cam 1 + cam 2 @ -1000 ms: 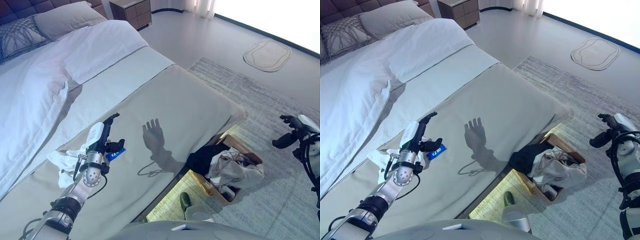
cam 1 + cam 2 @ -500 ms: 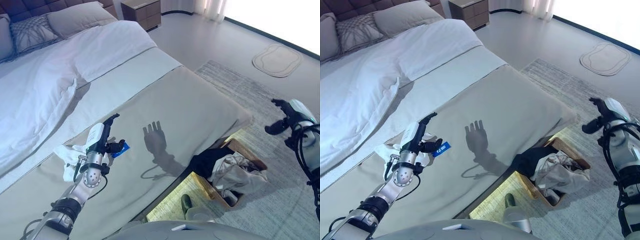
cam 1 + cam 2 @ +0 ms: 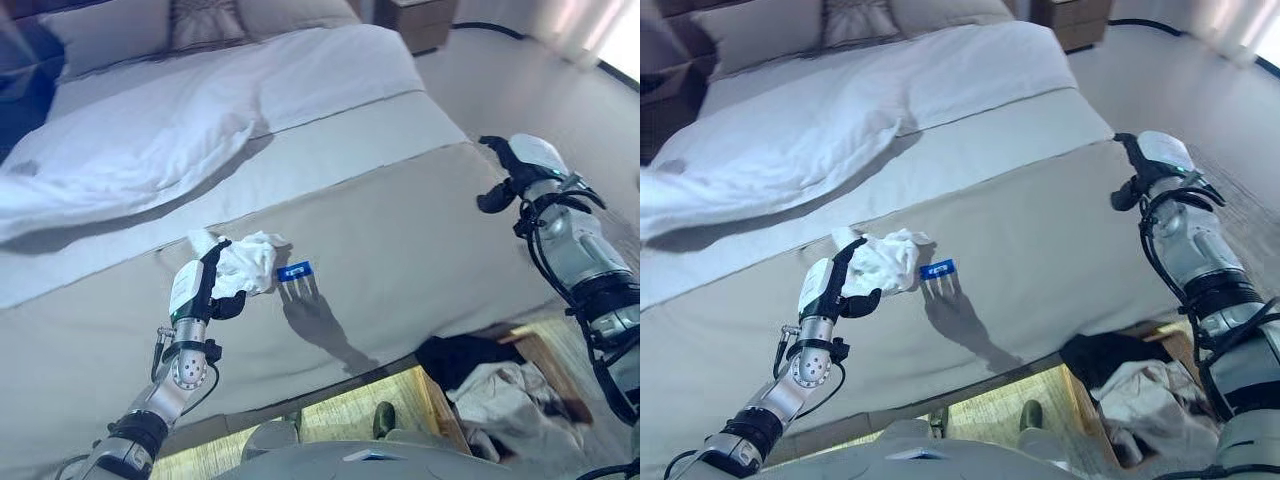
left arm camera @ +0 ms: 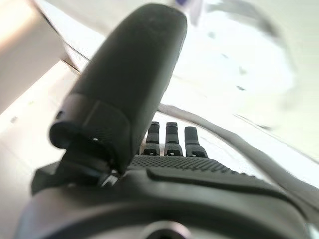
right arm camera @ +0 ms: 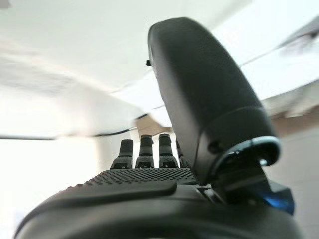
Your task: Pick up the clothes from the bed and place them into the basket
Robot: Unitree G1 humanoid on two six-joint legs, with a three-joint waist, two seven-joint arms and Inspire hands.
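White garment [image 3: 245, 266]: crumpled on bed [image 3: 400, 240], just beyond left hand [image 3: 200, 290], fingers spread, not gripping. Right hand [image 3: 515, 170]: raised, relaxed, empty. Basket [image 3: 500, 390]: below it, holding clothes.

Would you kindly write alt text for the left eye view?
The robot's left hand hovers open beside a crumpled white garment on a beige bed cover. The right hand is raised over the bed's far side; clothes fill a basket on the floor.

The bed [image 3: 400, 250] has a beige cover, a white duvet [image 3: 200, 130] and a grey patterned pillow [image 3: 855, 20]. The crumpled cloth [image 3: 248, 265] is white with a small blue item beside it. The basket [image 3: 540, 355] is brown, holding black and pale grey clothes [image 3: 490, 385].
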